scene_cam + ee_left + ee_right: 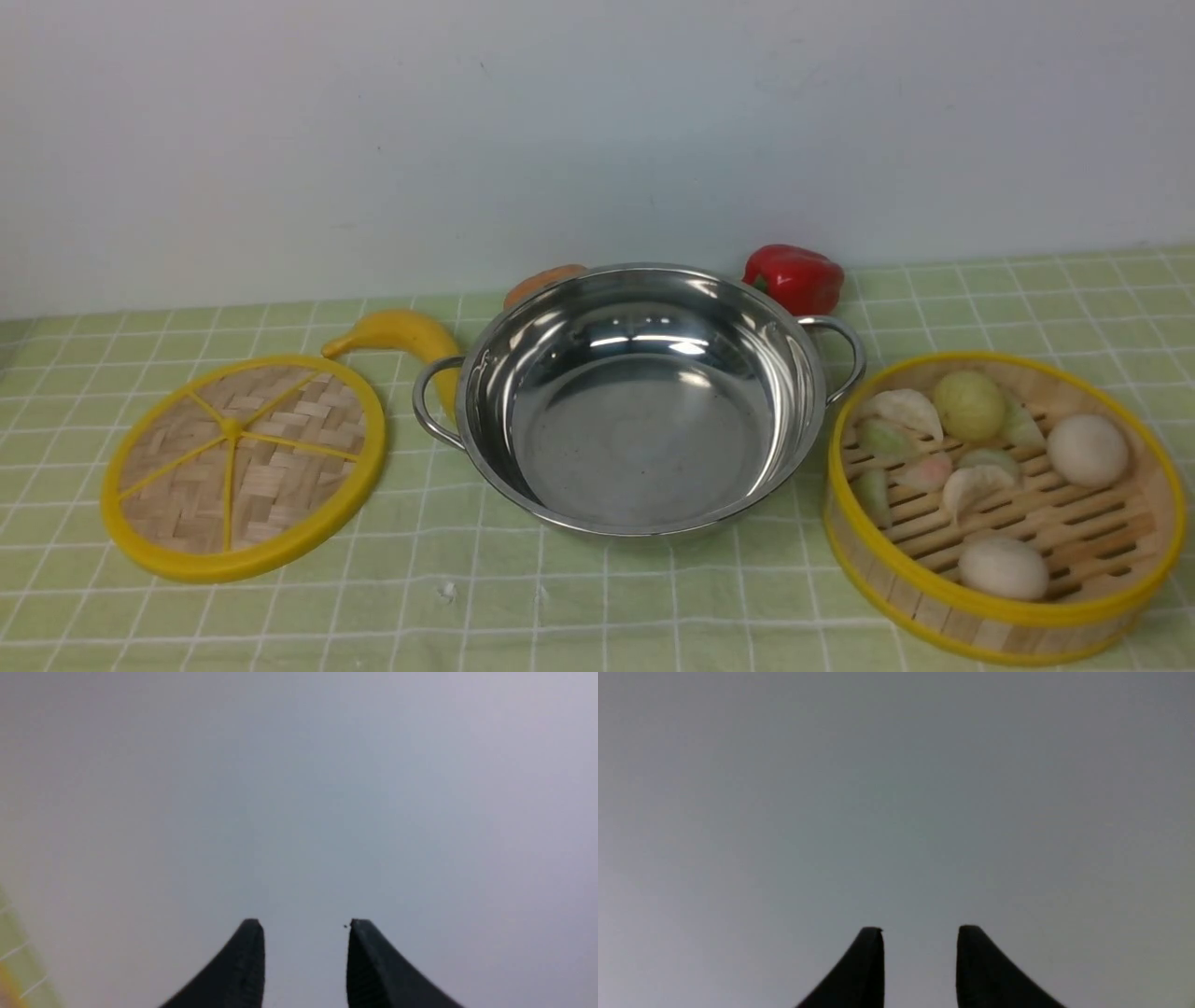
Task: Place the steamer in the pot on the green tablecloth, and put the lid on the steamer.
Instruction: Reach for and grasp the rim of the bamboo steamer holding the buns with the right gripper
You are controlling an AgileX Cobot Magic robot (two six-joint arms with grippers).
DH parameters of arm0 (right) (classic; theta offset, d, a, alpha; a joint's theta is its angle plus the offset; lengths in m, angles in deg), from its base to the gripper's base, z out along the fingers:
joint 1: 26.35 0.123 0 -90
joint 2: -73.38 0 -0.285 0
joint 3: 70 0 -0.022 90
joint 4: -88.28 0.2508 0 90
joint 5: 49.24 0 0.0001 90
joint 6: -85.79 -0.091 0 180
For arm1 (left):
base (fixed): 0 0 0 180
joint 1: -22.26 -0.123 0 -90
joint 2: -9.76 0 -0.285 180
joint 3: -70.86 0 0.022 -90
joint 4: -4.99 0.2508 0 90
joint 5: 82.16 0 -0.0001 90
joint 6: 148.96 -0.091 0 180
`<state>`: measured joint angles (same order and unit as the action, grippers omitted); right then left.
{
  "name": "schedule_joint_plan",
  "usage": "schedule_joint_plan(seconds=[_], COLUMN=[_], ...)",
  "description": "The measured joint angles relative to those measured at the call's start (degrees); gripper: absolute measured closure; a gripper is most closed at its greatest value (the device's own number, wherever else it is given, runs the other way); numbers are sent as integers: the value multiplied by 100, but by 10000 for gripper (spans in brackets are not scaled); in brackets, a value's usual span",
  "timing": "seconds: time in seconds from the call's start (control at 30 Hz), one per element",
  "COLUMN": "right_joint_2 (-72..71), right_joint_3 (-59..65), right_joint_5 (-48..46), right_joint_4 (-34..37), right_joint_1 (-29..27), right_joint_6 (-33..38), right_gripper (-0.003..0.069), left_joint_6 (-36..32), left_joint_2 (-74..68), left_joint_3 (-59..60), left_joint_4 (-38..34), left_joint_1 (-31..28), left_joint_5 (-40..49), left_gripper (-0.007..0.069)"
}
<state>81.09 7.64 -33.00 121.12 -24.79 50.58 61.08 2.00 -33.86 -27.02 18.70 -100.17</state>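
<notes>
The steel pot stands empty in the middle of the green tablecloth. The steamer, holding toy dumplings and buns, sits to the pot's right. The lid lies flat to the pot's left. Neither arm shows in the front view. My left gripper is open and empty, facing the blank wall, with a strip of cloth at the edge of its view. My right gripper is open and empty, facing only the blank wall.
A yellow banana lies behind the lid, touching the pot's left handle. A red bell pepper and an orange thing sit behind the pot. A pale wall rises at the back.
</notes>
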Motion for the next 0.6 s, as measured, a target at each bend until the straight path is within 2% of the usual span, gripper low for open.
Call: schedule_joint_plan(seconds=[0.07, 0.13, 0.17, 0.2, 0.23, 0.3, 0.33, 0.4, 0.43, 0.47, 0.5, 0.53, 0.6], right_joint_2=[0, 23, 38, 235, 269, 973, 1033, 1843, 2128, 2555, 2625, 3196, 4039], right_joint_3=[-174, -581, -698, -1243, -1243, -2437, -2437, -3500, -3807, -4219, -4284, -4679, -5137], right_joint_5=[486, 1003, 1102, 1288, 1285, 497, 497, -1303, -1976, -3040, -3215, -4424, -6223], right_joint_4=[-60, -493, -556, -1143, -1227, -2441, -2522, -3322, -3502, -3703, -3759, -3918, -4063], right_joint_1=[0, 0, 0, 0, 0, 0, 0, 0, 0, 0, 0, 0, 0], right_joint_6=[-301, -297, -257, -61, -29, 345, 361, 424, 424, 424, 424, 424, 605], right_gripper=[419, 419, 419, 419, 419, 419, 419, 419, 419, 419, 419, 419, 419], left_joint_6=[80, -110, -142, -445, -522, -833, -844, -905, -921, -926, -926, -933, -976], left_joint_2=[-6, -159, -185, -484, -529, -1358, -1426, -2224, -2582, -3072, -3072, -3604, -4324], left_joint_3=[-411, -956, -1026, -1615, -1768, -2787, -2860, -3610, -3895, -4234, -4234, -4526, -4783], left_joint_4=[364, 1050, 1127, 1759, 1838, 2835, 2890, 3341, 3461, 3566, 3566, 3612, 3630], left_joint_1=[0, 0, 0, 0, 0, 0, 0, 0, 0, 0, 0, 0, 0], left_joint_5=[-545, -889, -901, -828, -796, 226, 333, 1675, 2350, 3148, 3280, 4277, 5496], left_gripper=[382, 382, 382, 382, 382, 382, 382, 382, 382, 382, 382, 382, 382])
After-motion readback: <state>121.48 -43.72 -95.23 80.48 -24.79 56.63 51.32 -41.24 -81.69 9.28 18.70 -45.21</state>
